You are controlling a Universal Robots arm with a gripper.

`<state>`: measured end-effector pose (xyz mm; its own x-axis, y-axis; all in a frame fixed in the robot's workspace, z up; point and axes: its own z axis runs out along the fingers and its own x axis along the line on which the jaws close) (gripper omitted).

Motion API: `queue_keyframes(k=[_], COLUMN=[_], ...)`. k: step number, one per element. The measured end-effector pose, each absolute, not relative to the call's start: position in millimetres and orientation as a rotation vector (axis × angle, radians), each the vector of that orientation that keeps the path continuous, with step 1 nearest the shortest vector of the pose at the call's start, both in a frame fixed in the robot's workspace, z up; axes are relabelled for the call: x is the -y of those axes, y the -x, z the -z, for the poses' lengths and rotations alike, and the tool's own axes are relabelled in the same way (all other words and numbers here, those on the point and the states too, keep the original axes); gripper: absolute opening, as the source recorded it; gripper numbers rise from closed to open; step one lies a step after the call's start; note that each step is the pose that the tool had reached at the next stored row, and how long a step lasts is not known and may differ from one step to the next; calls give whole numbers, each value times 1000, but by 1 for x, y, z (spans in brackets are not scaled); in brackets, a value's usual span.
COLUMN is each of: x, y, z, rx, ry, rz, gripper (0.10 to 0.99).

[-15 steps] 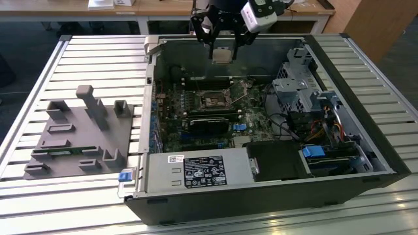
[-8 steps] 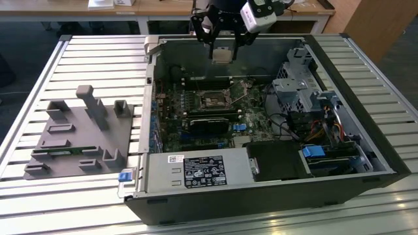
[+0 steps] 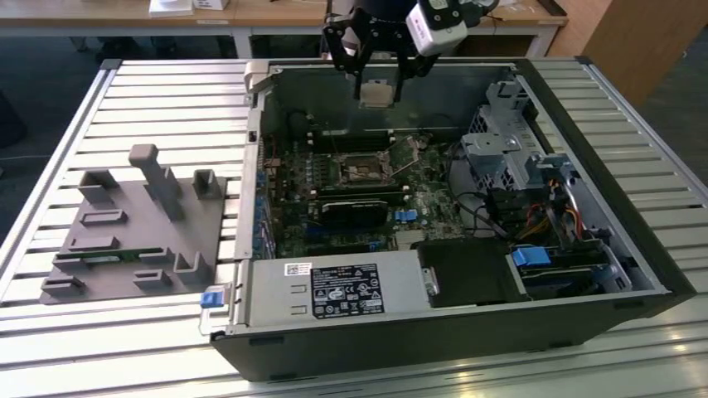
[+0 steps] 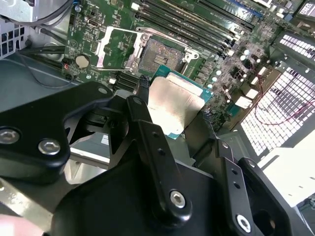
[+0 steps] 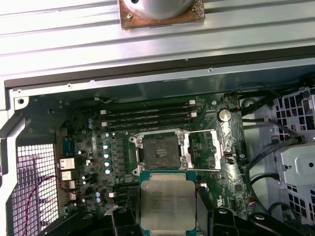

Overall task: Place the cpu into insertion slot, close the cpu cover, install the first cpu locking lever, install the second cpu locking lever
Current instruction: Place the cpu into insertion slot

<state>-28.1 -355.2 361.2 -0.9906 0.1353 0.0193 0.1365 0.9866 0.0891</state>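
Observation:
My gripper [image 3: 377,83] hangs above the back of the open computer case [image 3: 619,249], shut on the cpu [image 3: 377,92], a small square chip with a pale silver top. In both wrist views the cpu [image 4: 174,105] [image 5: 167,201] sits between the black fingers [image 4: 142,96] [image 5: 120,219], a little way above the board and short of the insertion slot [image 4: 160,53] [image 5: 159,150]. The slot [image 3: 362,172] is bare, with its contact field showing. The cpu cover [image 4: 115,46] [image 5: 204,150], a shiny metal frame, is flipped open beside the slot.
Memory slots [image 5: 147,118] run along one side of the slot. A black rectangular module [image 3: 354,211] lies near it on the board. A power supply [image 3: 332,290] and drive cage [image 3: 509,157] fill the case's sides. A grey fixture block [image 3: 133,240] stands on the slatted table [image 3: 66,124] at the exterior view's left.

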Motion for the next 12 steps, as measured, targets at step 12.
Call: queue_keyframes(k=[12], x=[355], y=[28], z=[-361], rx=[3116], ry=[254], rz=[142], gripper=[537])
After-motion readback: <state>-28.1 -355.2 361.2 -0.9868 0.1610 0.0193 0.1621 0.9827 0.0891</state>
